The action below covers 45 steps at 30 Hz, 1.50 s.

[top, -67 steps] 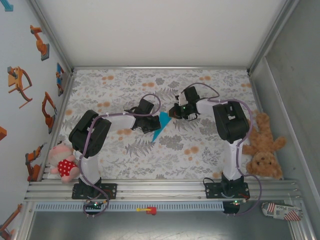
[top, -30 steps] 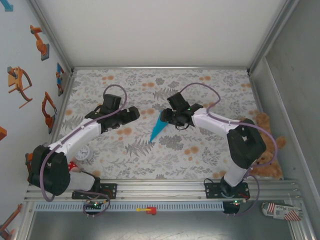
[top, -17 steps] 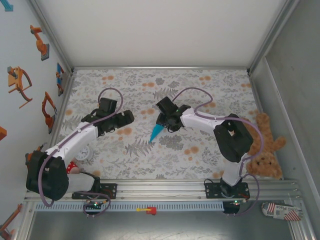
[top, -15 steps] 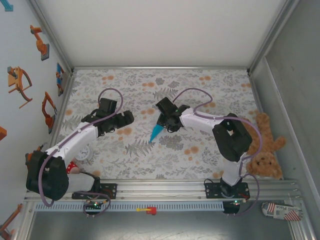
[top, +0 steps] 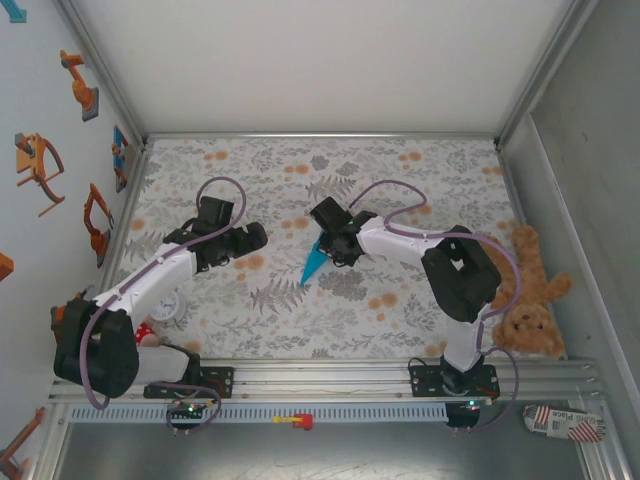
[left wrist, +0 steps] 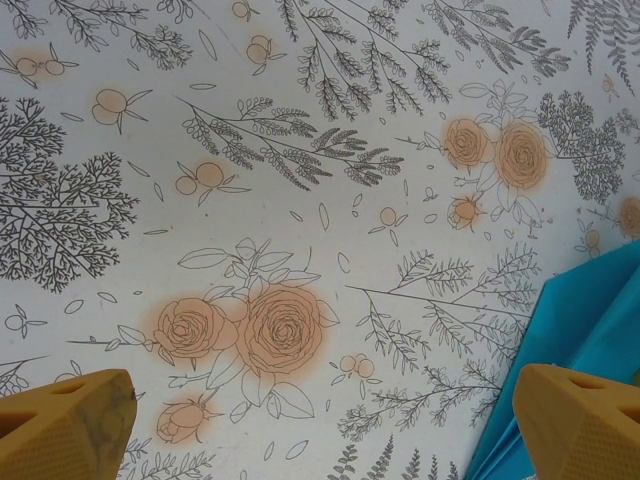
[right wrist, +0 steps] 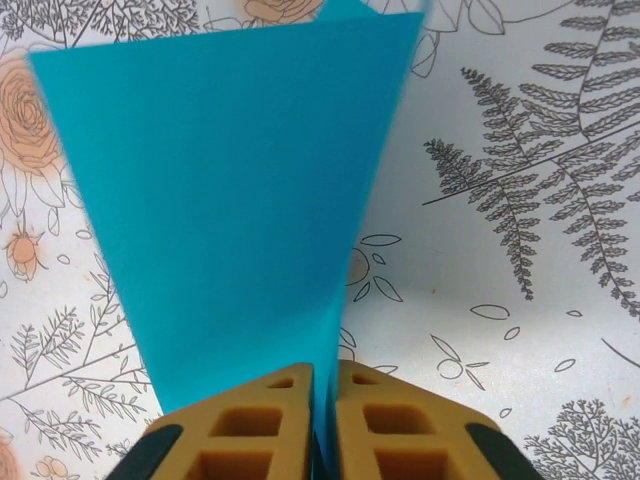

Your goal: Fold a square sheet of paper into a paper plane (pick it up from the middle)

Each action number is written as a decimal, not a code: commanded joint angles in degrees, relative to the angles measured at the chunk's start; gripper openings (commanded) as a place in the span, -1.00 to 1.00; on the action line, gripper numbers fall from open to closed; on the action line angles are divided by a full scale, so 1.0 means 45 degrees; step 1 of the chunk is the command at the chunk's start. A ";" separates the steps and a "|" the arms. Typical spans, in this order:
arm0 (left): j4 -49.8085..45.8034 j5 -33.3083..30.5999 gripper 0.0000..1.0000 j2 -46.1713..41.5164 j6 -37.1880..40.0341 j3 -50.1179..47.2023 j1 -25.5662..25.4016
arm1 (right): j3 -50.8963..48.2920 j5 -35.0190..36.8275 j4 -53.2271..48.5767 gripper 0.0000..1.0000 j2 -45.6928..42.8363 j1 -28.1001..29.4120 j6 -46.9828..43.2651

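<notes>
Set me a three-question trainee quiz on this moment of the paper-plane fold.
1. True or false: the left fingers stand wide open above the tablecloth.
2. What do the right fingers pinch? A tablecloth; B paper plane; C nothing.
3. Fill in: in the top view, the plane's sharp tip points toward the table's ___ edge (near/far).
Key: 1 true; 2 B; 3 near.

Seemingly "Place" on the striped packet (top: 566,423) by the right base; other letters too small
</notes>
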 commanded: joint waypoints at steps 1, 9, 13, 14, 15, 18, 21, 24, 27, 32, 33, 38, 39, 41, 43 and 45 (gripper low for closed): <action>-0.0260 0.0072 0.92 0.0051 0.0141 0.0102 0.0105 | 0.0032 0.0641 -0.0377 -0.85 -0.0229 0.0088 0.0290; -0.0115 0.0228 0.93 -0.0003 -0.0235 -0.0022 0.0537 | 0.0439 0.1007 0.0245 -1.00 -0.0965 0.0037 -0.1910; 0.0477 0.0702 0.93 -0.0247 -0.0651 -0.0552 0.1139 | 0.1024 -0.0570 0.1438 -1.00 -0.1335 -0.0004 -0.5057; 0.0583 0.0704 0.93 -0.0339 -0.0769 -0.0689 0.1277 | 0.0994 -0.0843 0.1779 -1.00 -0.1456 -0.0018 -0.5424; 0.0695 0.0706 0.93 -0.0473 -0.0905 -0.0880 0.1433 | 0.0935 -0.1267 0.2202 -1.00 -0.1552 -0.0057 -0.5942; 0.0892 0.0713 0.94 -0.0764 -0.1188 -0.1327 0.1813 | 0.0780 -0.2945 0.3160 -1.00 -0.1545 -0.0420 -0.6615; 0.1077 0.0833 0.94 -0.0996 -0.1306 -0.1634 0.1968 | 0.0151 -0.4835 0.4735 -1.00 -0.1398 -0.0839 -0.6642; 0.1303 0.1137 0.96 -0.1081 -0.1429 -0.1825 0.1995 | -0.0480 -0.6455 0.6272 -1.00 -0.0974 -0.1252 -0.6253; 0.1755 0.1633 0.98 -0.1087 -0.1518 -0.2036 0.1965 | -0.0924 -0.7504 0.7424 -1.00 -0.0501 -0.1499 -0.5981; 0.3016 0.3049 0.97 -0.0835 -0.1760 -0.2445 0.1916 | -0.1656 -0.8550 0.9061 -1.00 0.0304 -0.1927 -0.5400; 0.3227 0.3321 0.96 -0.0718 -0.1799 -0.2476 0.1852 | -0.1847 -0.8678 0.9391 -1.00 0.0451 -0.2023 -0.5254; 0.4491 0.4689 0.85 0.0184 -0.1979 -0.2506 0.1542 | -0.2573 -0.9094 1.0331 -1.00 0.0915 -0.2468 -0.4816; 0.4765 0.5017 0.81 0.0449 -0.1999 -0.2427 0.1448 | -0.2730 -0.9112 1.0430 -1.00 0.0992 -0.2548 -0.4790; 0.5011 0.5389 0.73 0.0965 -0.1970 -0.2186 0.1203 | -0.2940 -0.9160 1.0483 -1.00 0.1040 -0.2644 -0.4799; 0.5194 0.5609 0.64 0.1433 -0.1911 -0.1901 0.0950 | -0.3144 -0.9107 1.0537 -1.00 0.1026 -0.2732 -0.4794; 0.5320 0.5710 0.57 0.1875 -0.1882 -0.1629 0.0715 | -0.3367 -0.9007 1.0565 -1.00 0.0977 -0.2827 -0.4808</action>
